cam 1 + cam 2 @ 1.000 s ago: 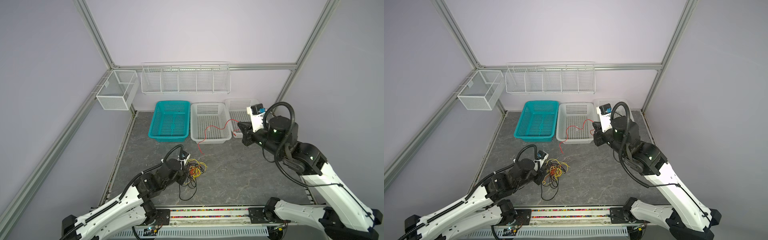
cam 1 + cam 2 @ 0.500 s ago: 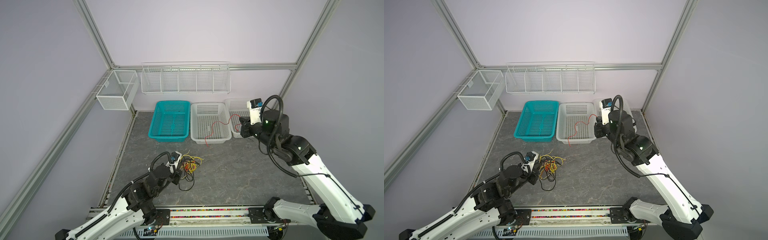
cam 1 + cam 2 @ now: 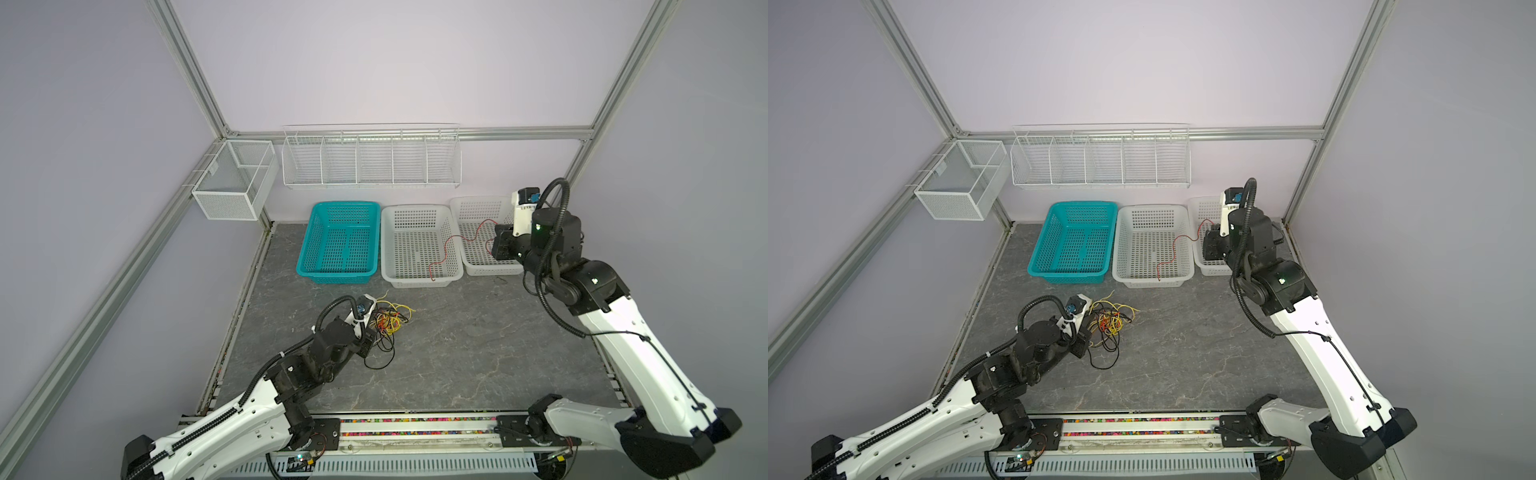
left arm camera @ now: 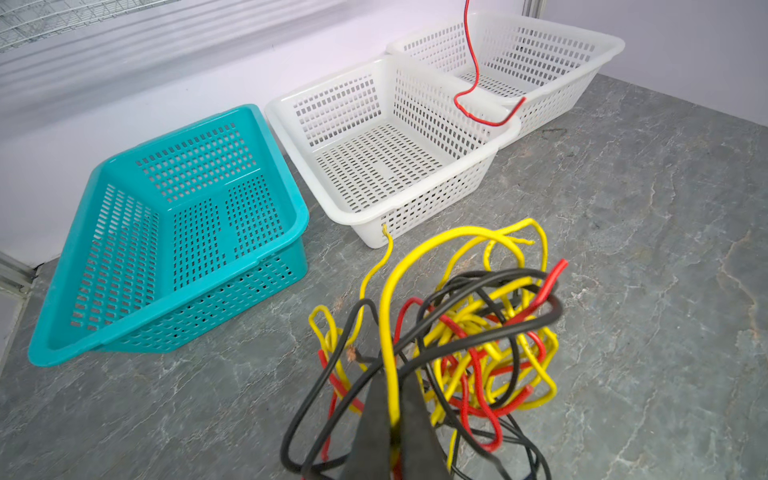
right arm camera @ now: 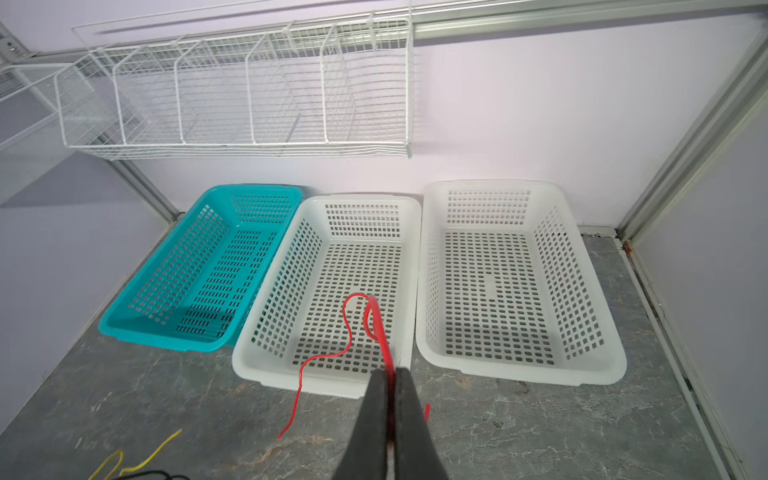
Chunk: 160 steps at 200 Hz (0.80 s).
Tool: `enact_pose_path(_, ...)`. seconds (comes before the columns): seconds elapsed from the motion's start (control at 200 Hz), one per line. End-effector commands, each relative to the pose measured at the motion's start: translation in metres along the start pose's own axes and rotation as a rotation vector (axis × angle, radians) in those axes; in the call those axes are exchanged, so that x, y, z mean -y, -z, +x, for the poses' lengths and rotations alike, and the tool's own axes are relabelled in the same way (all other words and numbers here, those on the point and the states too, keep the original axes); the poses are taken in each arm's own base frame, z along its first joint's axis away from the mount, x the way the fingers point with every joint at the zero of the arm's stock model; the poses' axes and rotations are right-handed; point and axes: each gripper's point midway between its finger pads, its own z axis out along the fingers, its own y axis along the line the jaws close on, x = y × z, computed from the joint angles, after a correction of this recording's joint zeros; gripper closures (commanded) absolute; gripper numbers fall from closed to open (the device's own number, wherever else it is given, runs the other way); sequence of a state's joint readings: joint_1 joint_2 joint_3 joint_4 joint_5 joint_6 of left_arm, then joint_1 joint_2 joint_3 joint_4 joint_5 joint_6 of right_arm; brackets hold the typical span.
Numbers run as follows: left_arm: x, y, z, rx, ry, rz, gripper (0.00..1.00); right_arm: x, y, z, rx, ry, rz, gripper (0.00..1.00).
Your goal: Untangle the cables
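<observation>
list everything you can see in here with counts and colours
teal basket: 1, teal, back of the table, leftmost of three
white baskets: 2, white, right of the teal one
wire rack: 1, white, on the back wall
mesh box: 1, white, on the left frame rail
table: 1, grey marbled
cable tangle: 1 bundle, yellow, red and black, on the table before the baskets
red cable: 1, red, trailing across both white baskets
left hand: 1, black, shut on a yellow strand
right hand: 1, black, shut on the red cable

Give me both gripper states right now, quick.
The left gripper is closed on a yellow cable.
The right gripper is closed on a red cable.
</observation>
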<state>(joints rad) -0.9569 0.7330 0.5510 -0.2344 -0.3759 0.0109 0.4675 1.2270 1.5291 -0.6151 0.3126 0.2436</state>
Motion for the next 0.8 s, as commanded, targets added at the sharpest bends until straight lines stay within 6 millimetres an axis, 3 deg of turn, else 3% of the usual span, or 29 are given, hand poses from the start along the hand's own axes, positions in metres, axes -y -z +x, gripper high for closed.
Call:
enact_pose_path(0.0,0.004,0.000,-0.024,0.077,-0.027,0.021,1.00,0.009,-0.006,-0.014,0.032,-0.056,0.019,0.94)
enact_pose_path(0.09,0.010,-0.009,-0.021,0.037,-0.056,0.036,1.00,0.028,-0.017,-0.016,0.034,-0.087,0.079,0.94)
enact_pose_path(0.19,0.001,-0.012,-0.025,0.060,0.035,-0.019,1.00,0.057,-0.027,-0.019,0.046,-0.115,0.202,0.94)
enact_pose_path(0.285,0.006,-0.014,-0.016,0.070,0.059,0.020,1.00,0.083,-0.034,-0.023,0.062,-0.158,0.309,0.94)
enact_pose_path(0.465,0.008,-0.010,-0.014,0.097,0.095,0.042,1.00,0.110,-0.059,-0.027,0.077,-0.171,0.436,0.94)
enact_pose_path(0.59,0.014,-0.011,-0.009,0.082,0.093,0.069,1.00,0.120,-0.088,-0.014,0.020,-0.161,0.476,0.94)
enact_pose_path(0.685,0.015,-0.012,-0.010,0.080,0.094,0.076,1.00,0.112,-0.122,0.005,-0.061,-0.133,0.422,0.94)
enact_pose_path(0.795,0.014,-0.012,-0.009,0.086,0.092,0.071,1.00,0.119,-0.150,0.032,-0.144,-0.127,0.439,0.92)
